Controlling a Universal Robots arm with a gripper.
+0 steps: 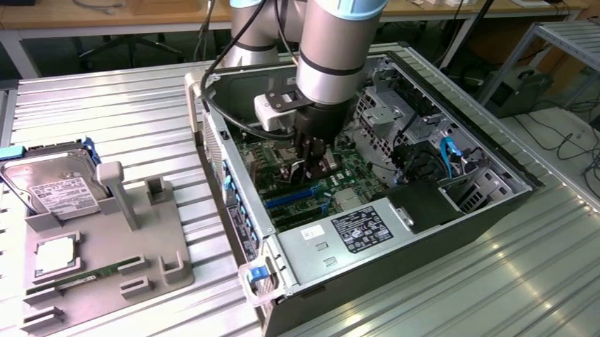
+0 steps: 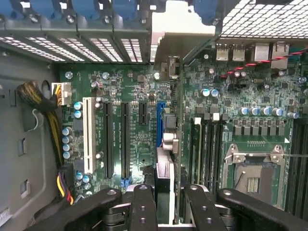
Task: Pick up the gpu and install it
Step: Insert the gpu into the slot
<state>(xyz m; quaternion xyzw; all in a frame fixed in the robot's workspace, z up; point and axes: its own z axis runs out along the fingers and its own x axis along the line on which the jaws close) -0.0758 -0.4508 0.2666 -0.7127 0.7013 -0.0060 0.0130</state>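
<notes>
- Installation step is in hand: the tool (image 2: 163,202) is clenched on the gpu (image 2: 164,144), held edge-on over the motherboard (image 2: 134,77) inside the open computer case (image 1: 487,203) on the table (image 1: 112,98).
- The card's long axis runs 12 to 6 in the wrist picture, along the blue slot (image 2: 159,122); its silver bracket (image 2: 180,29) points to 12, at the case's rear wall.
- Seating calls, I judge, for a straight press with edge and slot aligned.

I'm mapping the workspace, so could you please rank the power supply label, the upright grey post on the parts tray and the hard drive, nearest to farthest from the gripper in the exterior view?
From the gripper inside the case:
1. Power supply label, just below it, in the case.
2. Upright grey post, on the tray toward the exterior view's left.
3. Hard drive, beyond the post, at the tray's far left.
</notes>
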